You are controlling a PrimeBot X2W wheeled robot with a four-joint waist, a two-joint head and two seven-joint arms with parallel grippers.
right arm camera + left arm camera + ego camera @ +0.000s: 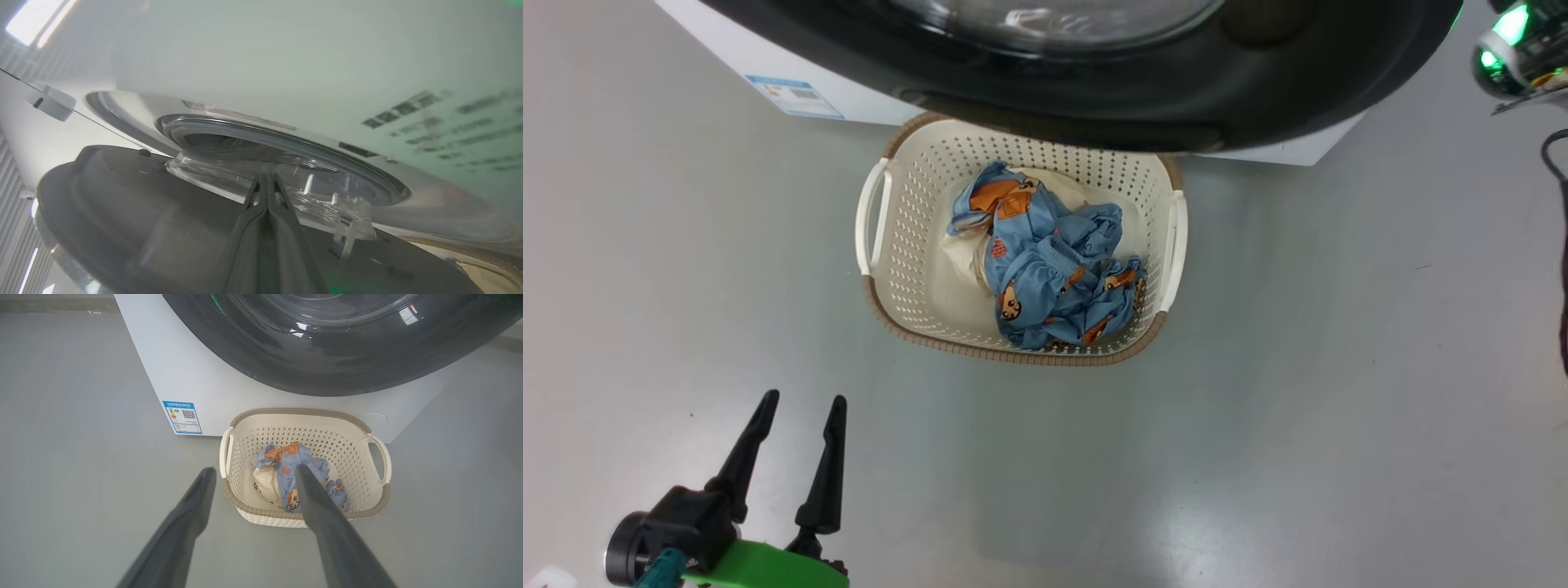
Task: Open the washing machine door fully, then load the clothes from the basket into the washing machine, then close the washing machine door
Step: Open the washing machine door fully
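The washing machine (866,94) is white, and its glossy black door (1258,90) stands swung out over the far rim of the basket (1013,355). Light-blue bear-print clothes (1054,269) and a cream cloth (968,253) lie in the basket. My left gripper (805,398) is open above the floor, short of the basket and to its left. The left wrist view looks between its open fingers, left gripper (255,469), at the basket (302,412) and clothes (282,457). My right gripper (267,175) is shut, tips at the door's inner face (122,204) by the clear glass bowl (212,175). Behind is the grey-ringed opening (286,141).
Grey floor surrounds the basket on the left, right and near sides. A blue label (182,417) marks the washer's lower left front. A green-lit part of my right arm (1515,49) sits at the upper right, with a dark cable (1560,245) below it.
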